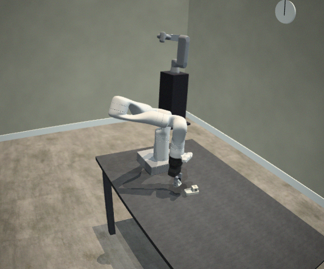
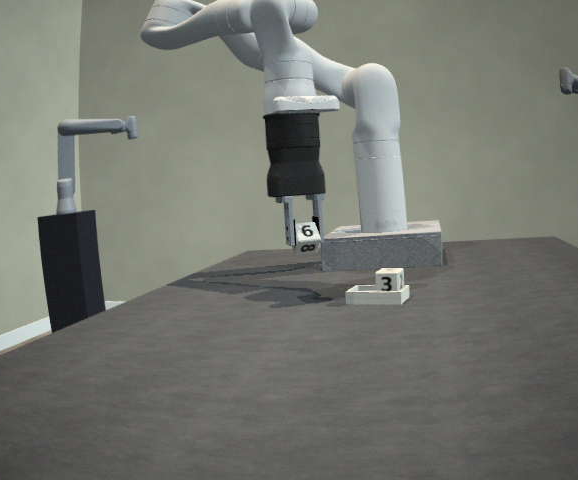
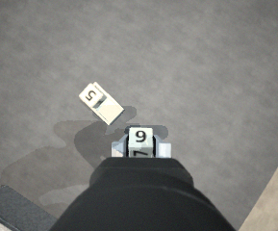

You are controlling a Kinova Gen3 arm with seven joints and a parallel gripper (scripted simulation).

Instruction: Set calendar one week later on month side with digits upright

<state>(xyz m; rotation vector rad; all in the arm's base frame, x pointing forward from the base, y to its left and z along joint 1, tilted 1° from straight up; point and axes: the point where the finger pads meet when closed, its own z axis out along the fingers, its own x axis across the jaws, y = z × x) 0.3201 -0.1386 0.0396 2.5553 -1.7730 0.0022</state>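
My gripper (image 1: 177, 181) (image 2: 306, 242) (image 3: 140, 141) is shut on a white cube (image 2: 307, 232) (image 3: 140, 137) and holds it above the table, to the left of the tray in the exterior view. The held cube is tilted, with a 6 and a sideways 8 facing that camera; the wrist view shows a 9-like digit and a 7. The cream tray (image 1: 188, 191) (image 2: 364, 299) (image 3: 112, 111) lies flat on the table. A second cube (image 1: 194, 188) (image 2: 388, 281) (image 3: 89, 94) stands in one end, with an upright 3 facing the exterior camera and a 5 on top. No month name is legible.
The robot's grey base block (image 1: 157, 167) (image 2: 382, 253) stands behind the tray in the exterior view. The dark table (image 1: 228, 219) (image 2: 279, 387) carries the tray and base. Other arms on black pedestals (image 1: 172, 92) (image 2: 72, 268) stand away from the table.
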